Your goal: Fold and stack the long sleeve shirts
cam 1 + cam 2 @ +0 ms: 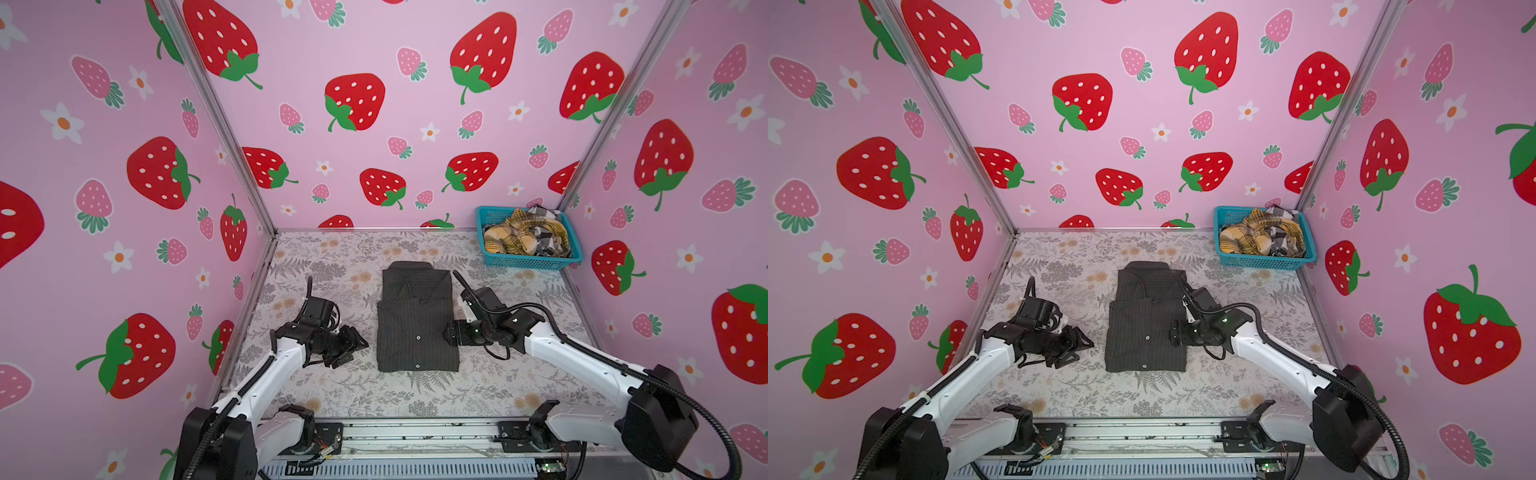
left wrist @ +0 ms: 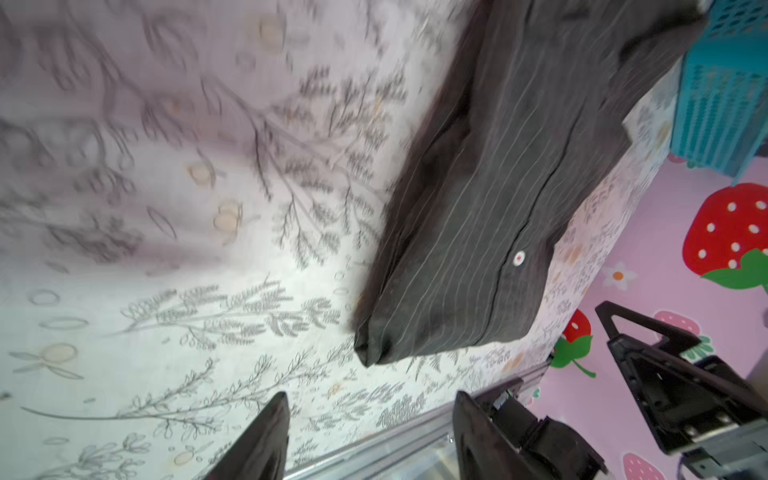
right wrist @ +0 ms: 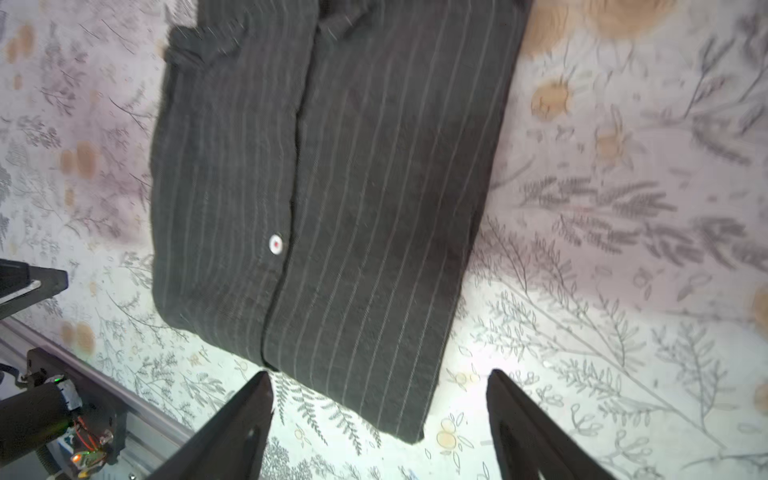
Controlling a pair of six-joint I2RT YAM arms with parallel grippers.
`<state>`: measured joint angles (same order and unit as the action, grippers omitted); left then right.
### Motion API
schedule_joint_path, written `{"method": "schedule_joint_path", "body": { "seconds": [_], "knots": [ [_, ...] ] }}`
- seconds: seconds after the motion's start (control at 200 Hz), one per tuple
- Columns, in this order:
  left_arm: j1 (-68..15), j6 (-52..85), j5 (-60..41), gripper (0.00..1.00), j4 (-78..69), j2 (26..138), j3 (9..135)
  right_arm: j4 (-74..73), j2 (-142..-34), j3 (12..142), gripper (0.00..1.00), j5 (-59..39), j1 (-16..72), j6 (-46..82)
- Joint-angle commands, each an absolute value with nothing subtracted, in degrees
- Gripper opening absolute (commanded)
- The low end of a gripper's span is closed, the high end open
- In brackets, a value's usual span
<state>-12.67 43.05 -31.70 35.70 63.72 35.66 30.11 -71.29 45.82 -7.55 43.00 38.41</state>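
While charcoal shirt lies folded, basket apart, plaid shirt inside

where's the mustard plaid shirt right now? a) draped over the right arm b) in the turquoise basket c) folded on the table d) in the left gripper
b: the mustard plaid shirt lies crumpled in the turquoise basket, and only the charcoal pinstripe shirt lies folded on the table.

Pink strawberry-print walls, grey floral tabletop — aluminium corner posts
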Motion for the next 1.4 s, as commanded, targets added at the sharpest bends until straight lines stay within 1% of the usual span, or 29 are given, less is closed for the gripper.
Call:
{"method": "schedule_joint_path", "body": {
  "seconds": [0.0, 0.14, 0.305, 0.405, 0.505, 0.62, 0.74, 0.815, 0.935, 0.985, 1.015, 1.025, 1.05, 1.08, 1.12, 1.15, 1.271, 1.336, 1.386, 1.396],
  "knots": [
    [-14.6, 45.14, -37.0, 0.62, 33.01, 65.56, 34.92, 32.49, -69.3, 41.93, 0.83, -10.21, 43.07, 42.28],
    [-19.41, 46.98, -35.22, 0.63, 30.94, 69.28, 35.33, 30.75, -67.25, 37.68, 0.85, -12.54, 43.07, 44.64],
    [-19.77, 49.14, -34.57, 0.62, 27.86, 73.65, 33.44, 25.51, -66.5, 32.76, 0.86, -16.78, 43.06, 48.05],
    [-19.9, 50.36, -35.38, 0.61, 24.55, 76.01, 32.31, 21.62, -67.15, 30.44, 0.84, -19.56, 43.05, 49.85],
    [-19.88, 50.83, -34.72, 0.62, 22.71, 77.76, 31.69, 19.28, -67.77, 28.61, 0.78, -20.43, 43.07, 51.44],
    [-19.9, 51.92, -35.7, 0.62, 19.08, 81.02, 30.43, 15.01, -69.73, 27.28, 0.64, -21.53, 42.99, 52.75],
    [-19.95, 52.87, -37.54, 0.62, 15.07, 83.35, 29.55, 13.38, -71.53, 26.95, 0.62, -21.58, 42.91, 53.42],
    [-19.92, 52.66, -37.2, 0.62, 15.27, 83.9, 29.68, 12.64, -72.11, 26.99, 0.62, -21.45, 42.67, 53.82],
    [-19.86, 51.95, -36.47, 0.56, 16.9, 84.84, 30.04, 12.31, -73.03, 27.0, 0.57, -21.31, 41.8, 54.05],
    [-19.85, 52.12, -36.0, 0.55, 16.76, 84.53, 29.54, 12.05, -73.36, 26.98, 0.53, -21.33, 41.58, 53.96],
    [-19.86, 52.41, -35.89, 0.55, 16.19, 84.4, 29.13, 11.77, -73.58, 26.93, 0.52, -21.41, 41.58, 54.14],
    [-19.82, 52.5, -35.98, 0.55, 16.09, 84.34, 28.99, 11.67, -73.59, 26.9, 0.5, -21.44, 41.58, 54.1],
    [-19.86, 52.56, -35.87, 0.54, 15.69, 84.35, 28.74, 11.38, -73.73, 26.77, 0.47, -21.45, 41.51, 54.14],
    [-19.85, 52.57, -35.97, 0.53, 15.33, 84.49, 28.66, 11.12, -74.03, 26.7, 0.44, -21.6, 41.44, 54.23],
    [-19.86, 52.56, -36.16, 0.51, 14.89, 84.98, 28.58, 10.49, -74.42, 26.4, 0.37, -21.86, 41.4, 54.25],
    [-19.86, 52.51, -36.42, 0.49, 14.56, 85.39, 28.65, 10.08, -74.67, 26.33, 0.34, -22.03, 41.38, 54.38],
    [-19.82, 52.62, -36.56, 0.32, 13.34, 86.3, 28.83, 7.73, -74.97, 25.56, 0.22, -22.93, 41.09, 55.37],
    [-19.77, 52.74, -36.63, 0.17, 12.69, 86.52, 28.91, 7.32, -74.71, 25.52, 0.15, -23.12, 40.96, 55.48],
    [-19.77, 52.65, -36.58, 0.07, 12.77, 86.59, 29.0, 7.62, -74.36, 25.66, 0.09, -22.9, 40.86, 55.35],
    [-19.77, 52.65, -36.54, 0.02, 12.71, 86.62, 29.0, 7.7, -74.29, 25.73, 0.08, -22.84, 40.87, 55.3]
  ]
}}
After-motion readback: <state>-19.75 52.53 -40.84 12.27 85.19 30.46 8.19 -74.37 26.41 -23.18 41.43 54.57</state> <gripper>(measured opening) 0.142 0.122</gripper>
